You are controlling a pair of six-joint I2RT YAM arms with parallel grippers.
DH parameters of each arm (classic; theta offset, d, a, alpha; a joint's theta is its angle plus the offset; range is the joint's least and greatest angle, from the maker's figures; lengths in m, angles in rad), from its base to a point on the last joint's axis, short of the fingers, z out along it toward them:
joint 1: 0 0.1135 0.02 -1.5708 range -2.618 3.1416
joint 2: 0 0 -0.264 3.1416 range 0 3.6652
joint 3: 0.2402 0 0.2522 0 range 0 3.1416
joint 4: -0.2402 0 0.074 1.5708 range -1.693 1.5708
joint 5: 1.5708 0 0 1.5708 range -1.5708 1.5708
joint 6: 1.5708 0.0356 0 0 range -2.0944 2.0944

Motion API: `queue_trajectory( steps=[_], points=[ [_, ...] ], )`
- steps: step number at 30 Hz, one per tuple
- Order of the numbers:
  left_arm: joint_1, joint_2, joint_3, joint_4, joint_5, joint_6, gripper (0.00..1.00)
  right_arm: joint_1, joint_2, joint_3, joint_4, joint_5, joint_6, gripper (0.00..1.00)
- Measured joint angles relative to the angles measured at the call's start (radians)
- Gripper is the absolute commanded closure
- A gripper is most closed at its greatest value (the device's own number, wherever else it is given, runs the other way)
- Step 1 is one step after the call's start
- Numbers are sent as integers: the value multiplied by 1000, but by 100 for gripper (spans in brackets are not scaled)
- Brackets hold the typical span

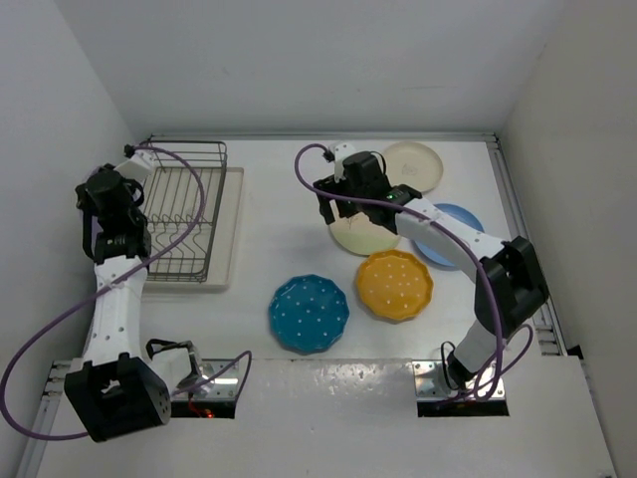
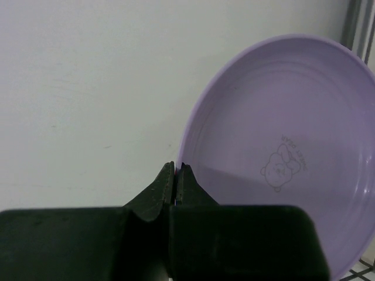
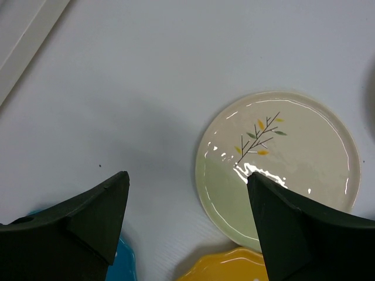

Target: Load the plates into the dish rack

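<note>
Your left gripper [image 2: 176, 171] sat at the far left corner of the dish rack [image 1: 179, 194], pinched on the rim of the purple plate [image 2: 281, 164] — inner face toward its camera. Your right gripper [image 3: 187, 175] hung wide open above the sprig plate [image 3: 293, 146] on the table [image 3: 117, 88].

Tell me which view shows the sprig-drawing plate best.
Right wrist: the sprig plate lies almost whole in frame, its drawing clear. Top external shows the same plate small and partly under the right arm. Left wrist shows none of it.
</note>
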Motion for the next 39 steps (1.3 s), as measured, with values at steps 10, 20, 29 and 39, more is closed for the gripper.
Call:
queue_trajectory(
  steps=[10, 20, 29, 39],
  points=[
    [-1, 5, -151, 133, 33, 89, 100, 0, 4, 2, -6, 18, -28, 18],
    [-8, 27, 16, 103, 1, 107, 100, 0, 11, 17, -6, 22, -29, 18],
    [-13, 28, -27, 97, -5, 133, 100, 0, 11, 17, -6, 25, -29, 18],
    [-13, 29, -137, 132, 4, 182, 100, 0, 11, 17, -6, 27, -29, 18]
  ],
)
